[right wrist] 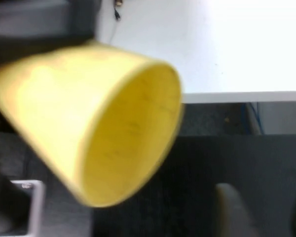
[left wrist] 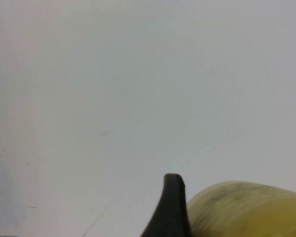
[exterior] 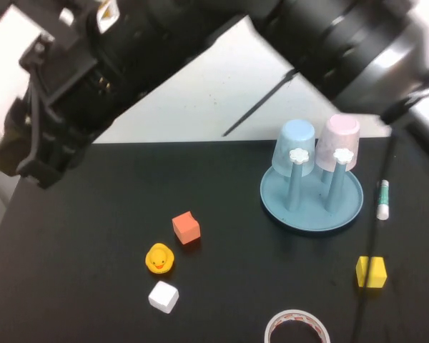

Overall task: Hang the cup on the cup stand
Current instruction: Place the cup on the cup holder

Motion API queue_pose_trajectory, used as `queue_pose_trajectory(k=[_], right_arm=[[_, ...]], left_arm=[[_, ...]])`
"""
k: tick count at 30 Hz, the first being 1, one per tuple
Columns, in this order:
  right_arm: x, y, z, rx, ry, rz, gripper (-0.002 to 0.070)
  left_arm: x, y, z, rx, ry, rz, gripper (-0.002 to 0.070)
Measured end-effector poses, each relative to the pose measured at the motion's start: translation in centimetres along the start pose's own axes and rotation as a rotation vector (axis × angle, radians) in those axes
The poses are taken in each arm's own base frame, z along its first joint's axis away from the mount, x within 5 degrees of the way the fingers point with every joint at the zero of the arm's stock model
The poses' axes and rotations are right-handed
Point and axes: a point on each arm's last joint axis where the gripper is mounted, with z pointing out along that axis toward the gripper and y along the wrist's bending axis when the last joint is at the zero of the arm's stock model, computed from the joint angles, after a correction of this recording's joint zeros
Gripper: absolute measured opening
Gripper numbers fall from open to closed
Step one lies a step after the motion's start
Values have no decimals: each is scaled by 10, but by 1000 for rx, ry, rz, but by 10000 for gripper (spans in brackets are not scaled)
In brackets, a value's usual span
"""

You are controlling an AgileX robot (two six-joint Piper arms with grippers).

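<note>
- The left gripper (left wrist: 180,217), raised high above the table's far left, is pressing a finger against the yellow cup (right wrist: 96,123); whether it is gripping it I cannot tell.
- The cup stand (exterior: 312,201) is sitting far right, bearing inverted blue and pink cups.
- The right gripper (right wrist: 259,210) is hovering beside the yellow cup; its opening is unclear.

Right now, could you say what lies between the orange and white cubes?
High view: the duck; left gripper touches the cup aloft, right gripper open nearby.

My plain yellow tapered plastic cup (right wrist: 93,118) lies sideways aloft; the round light-blue pegged cup stand (exterior: 312,204) sits near the tabletop's far right edge.
</note>
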Motion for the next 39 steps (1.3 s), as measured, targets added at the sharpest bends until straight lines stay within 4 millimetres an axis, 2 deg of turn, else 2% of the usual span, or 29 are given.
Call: queue_pose_trajectory(k=[3, 4, 6, 10, 12, 19, 24, 27, 31, 35, 39], right_arm=[[-2, 9, -6, -57, -14, 20, 130], [0, 12, -2, -87, -12, 23, 84], [5, 18, 11, -144, 11, 30, 35], [18, 31, 38, -213, 78, 25, 7], [18, 39, 44, -234, 89, 9, 3], [12, 61, 49, -277, 80, -59, 0], [12, 60, 46, -226, 108, -77, -1], [11, 56, 36, -144, 140, -113, -1], [2, 59, 11, -80, 124, -141, -1], [-12, 67, -29, -12, 75, -156, -1], [-17, 72, -78, 140, 72, -192, -1]], left_arm=[[1, 0, 0, 1, 10, 0, 557], [1, 0, 0, 1, 11, 0, 557], [1, 0, 0, 2, 13, -2, 557], [2, 0, 0, 3, 25, 0, 557], [2, 0, 0, 2, 22, 7, 554], [3, 0, 0, 4, 38, 11, 552], [5, 0, 0, 4, 56, 15, 551], [5, 0, 1, 2, 60, 17, 550], [6, 0, 1, 4, 67, 28, 550], [6, -3, 0, 15, 68, 108, 550], [7, -19, -1, 68, 61, 337, 550]])
